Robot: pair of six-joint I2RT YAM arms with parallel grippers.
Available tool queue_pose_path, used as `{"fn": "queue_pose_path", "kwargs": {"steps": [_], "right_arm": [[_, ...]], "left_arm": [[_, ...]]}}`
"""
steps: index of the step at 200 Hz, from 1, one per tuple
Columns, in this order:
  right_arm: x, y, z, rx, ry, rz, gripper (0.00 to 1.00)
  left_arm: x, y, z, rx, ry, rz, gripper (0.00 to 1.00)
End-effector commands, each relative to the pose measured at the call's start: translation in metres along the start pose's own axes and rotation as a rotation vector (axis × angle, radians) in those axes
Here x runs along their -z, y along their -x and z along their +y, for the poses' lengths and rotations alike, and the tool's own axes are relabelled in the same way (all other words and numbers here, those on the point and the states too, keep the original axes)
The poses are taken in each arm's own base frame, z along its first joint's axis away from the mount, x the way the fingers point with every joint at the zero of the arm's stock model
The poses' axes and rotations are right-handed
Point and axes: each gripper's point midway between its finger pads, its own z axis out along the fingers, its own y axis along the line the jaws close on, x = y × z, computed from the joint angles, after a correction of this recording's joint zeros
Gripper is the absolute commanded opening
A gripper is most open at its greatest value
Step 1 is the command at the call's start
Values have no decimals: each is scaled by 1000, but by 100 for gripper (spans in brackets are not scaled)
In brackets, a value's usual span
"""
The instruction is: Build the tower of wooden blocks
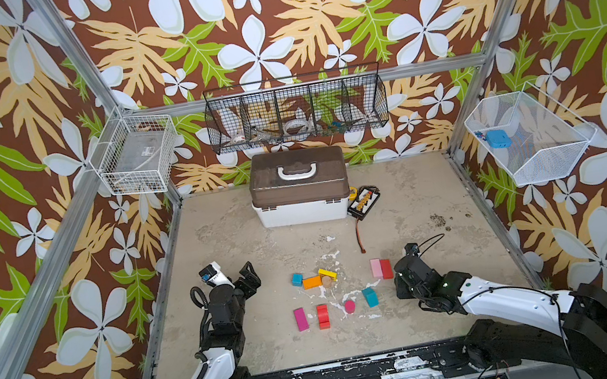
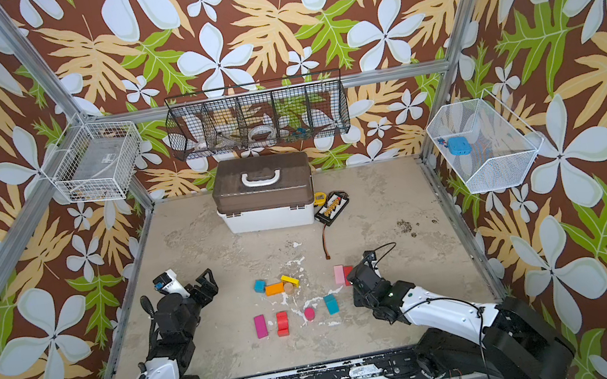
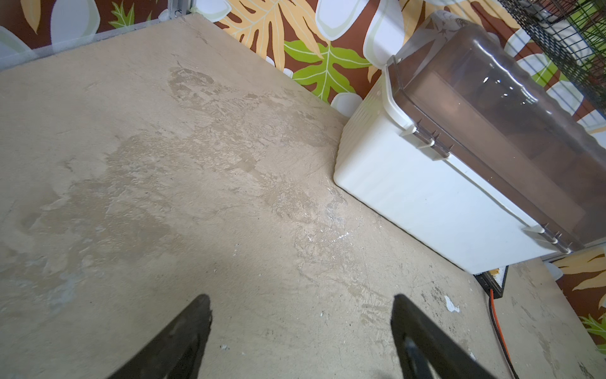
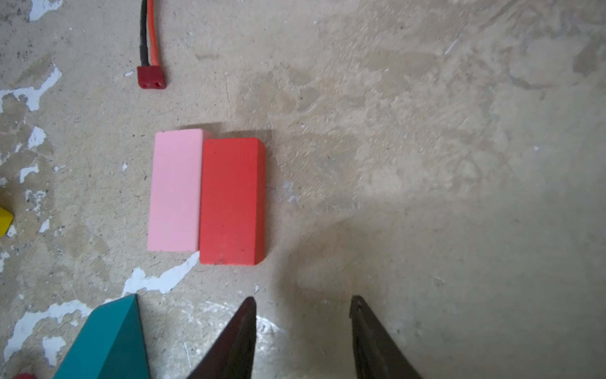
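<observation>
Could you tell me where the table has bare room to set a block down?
Bare table lies between the left gripper and the white box, and in front of the magenta bar up to the front rail. Crowded: the middle, around the orange bar, yellow bar and teal cube.

You have bright, even overhead light in both top views with only soft shadows on the table (image 1: 278, 342), small glare spots on the brown lid (image 3: 485, 78) of the white box (image 3: 410, 183), and a dimmer, shadowed patch around the right end effector (image 4: 303, 302), whose fingers (image 4: 236, 344) are out of focus.
</observation>
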Motion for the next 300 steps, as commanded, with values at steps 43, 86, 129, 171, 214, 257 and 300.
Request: {"fn": "queue_pose_path", "kwargs": {"steps": [43,86,129,171,214,257,300], "right_arm": [[-10,2,4,11,-14,15,41],[-11,3,2,10,-26,11,41],[-14,6,2,12,-42,9,41],[-15,9,1,12,-53,7,41],[-17,8,0,14,-58,14,40],[-13,8,3,14,-37,20,29],[7,22,-1,-41,-6,-74,26]], "left_arm": [[0,6,-4,2,-13,-27,87],[0,7,-4,2,-15,-29,87],[1,7,-4,2,-14,-30,87],[1,7,-4,2,-15,-29,87],[1,7,-4,2,-16,-29,87],[1,7,-4,3,-15,-30,87],[1,-5,-24,21,-94,69,81]]}}
